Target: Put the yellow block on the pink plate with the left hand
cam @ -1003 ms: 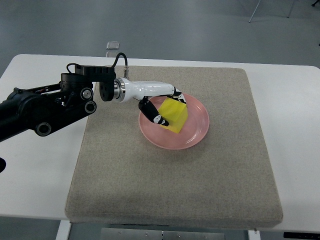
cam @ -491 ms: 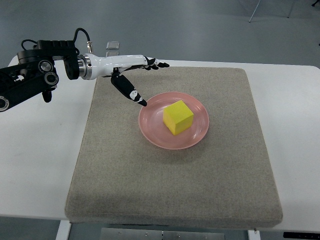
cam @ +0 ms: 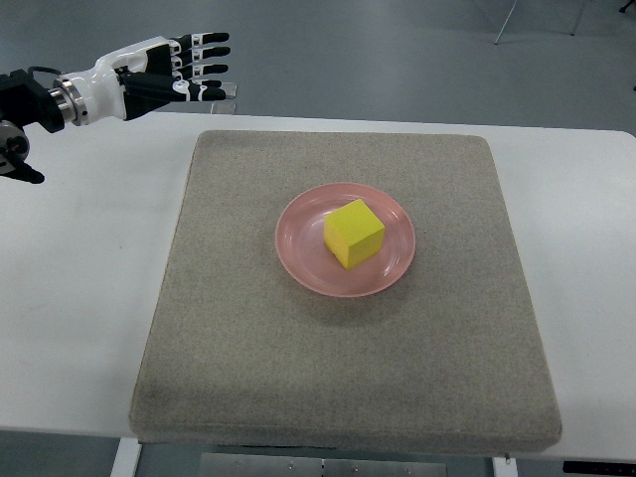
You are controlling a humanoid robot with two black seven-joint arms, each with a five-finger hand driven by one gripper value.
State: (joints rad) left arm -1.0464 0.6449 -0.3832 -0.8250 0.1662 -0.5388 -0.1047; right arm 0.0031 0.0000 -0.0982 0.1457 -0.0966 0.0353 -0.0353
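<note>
A yellow block (cam: 354,234) rests on the pink plate (cam: 298,248) in the middle of the grey mat. My left hand (cam: 189,68) is at the top left, well away from the plate and above the table's far edge. Its fingers (cam: 211,68) are stretched out straight and hold nothing. The right arm is out of the picture.
The grey mat (cam: 348,378) covers most of the white table (cam: 79,298). A small metal plate (cam: 225,91) lies on the floor beyond the table's far edge. Chair legs (cam: 507,20) stand at the top right.
My left hand has let go of the yellow block, which now stays on the pink plate. The hand has drawn back up and to the left, with its fingers spread.
</note>
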